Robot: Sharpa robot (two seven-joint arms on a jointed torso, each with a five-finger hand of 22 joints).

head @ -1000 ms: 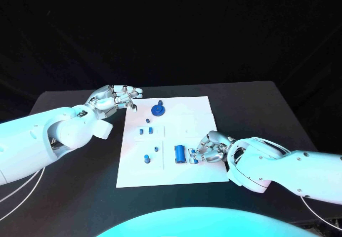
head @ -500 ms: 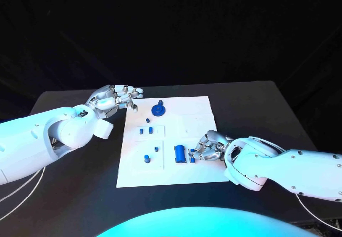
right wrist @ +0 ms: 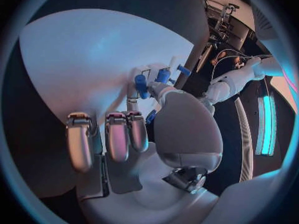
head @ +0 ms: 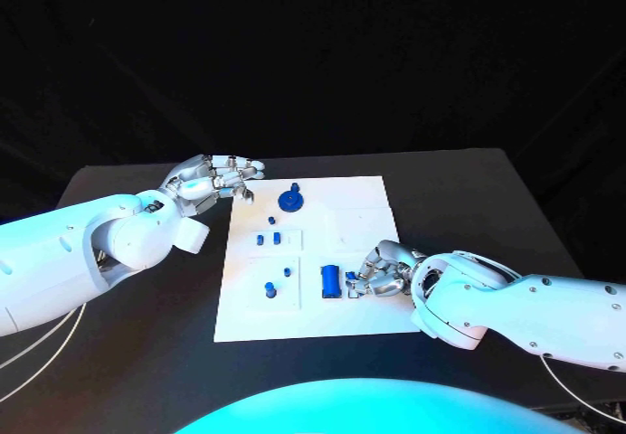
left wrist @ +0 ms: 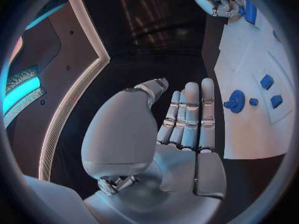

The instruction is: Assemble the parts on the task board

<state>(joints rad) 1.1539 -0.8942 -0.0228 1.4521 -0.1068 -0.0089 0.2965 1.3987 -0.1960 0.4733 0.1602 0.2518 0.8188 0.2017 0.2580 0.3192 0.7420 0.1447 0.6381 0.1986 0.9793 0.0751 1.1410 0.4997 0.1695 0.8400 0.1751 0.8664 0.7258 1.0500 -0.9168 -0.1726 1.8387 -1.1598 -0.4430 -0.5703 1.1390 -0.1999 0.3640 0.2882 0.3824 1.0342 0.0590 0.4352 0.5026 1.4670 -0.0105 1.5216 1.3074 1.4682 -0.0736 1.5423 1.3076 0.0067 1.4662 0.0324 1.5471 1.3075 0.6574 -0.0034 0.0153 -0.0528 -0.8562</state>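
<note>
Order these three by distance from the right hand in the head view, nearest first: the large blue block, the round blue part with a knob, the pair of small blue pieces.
1. Large blue block, just beside the right hand.
2. Pair of small blue pieces, mid-board, toward the left arm's side.
3. Round blue part with a knob, at the board's far end.

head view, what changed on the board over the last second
Almost nothing. The right robot hand edged slightly to the left along the white task board, fingers staying beside the large blue rectangular part. The left robot hand kept hovering at the board's far left corner, holding nothing. The blue parts stayed put.
</note>
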